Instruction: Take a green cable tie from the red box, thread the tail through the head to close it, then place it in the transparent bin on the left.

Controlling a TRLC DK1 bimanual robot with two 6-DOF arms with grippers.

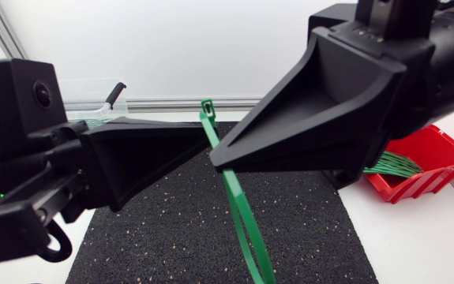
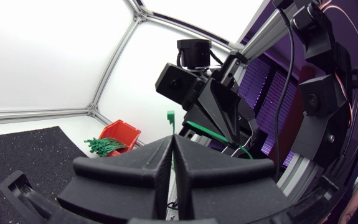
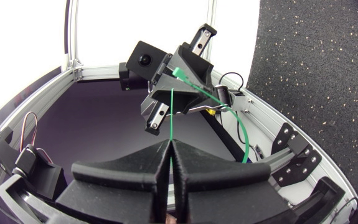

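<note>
- The green cable tie [image 1: 238, 209] is up in the air over the black mat [image 1: 305, 229], between my two grippers. It is not in the box or the bin.
- The left gripper [image 1: 196, 146] has its fingers closed on the tie, just under the little square head.
- The right gripper [image 1: 220, 158] has its fingers closed on the strap too, right beside the left one.
- The long tail hangs down in a loop. It is not through the head yet.
- I think the tie is very light, thin and bendy, and a bit slippery. It is best to pinch the flat strap close to the tip, so the tip does not wobble.
- The red box [image 1: 436, 150] sits on the counter [image 1: 416, 237] and holds more green ties [image 1: 392, 164].
- The see-through bin [image 1: 84, 93] is far back on the left. I can see green ties inside.
</note>
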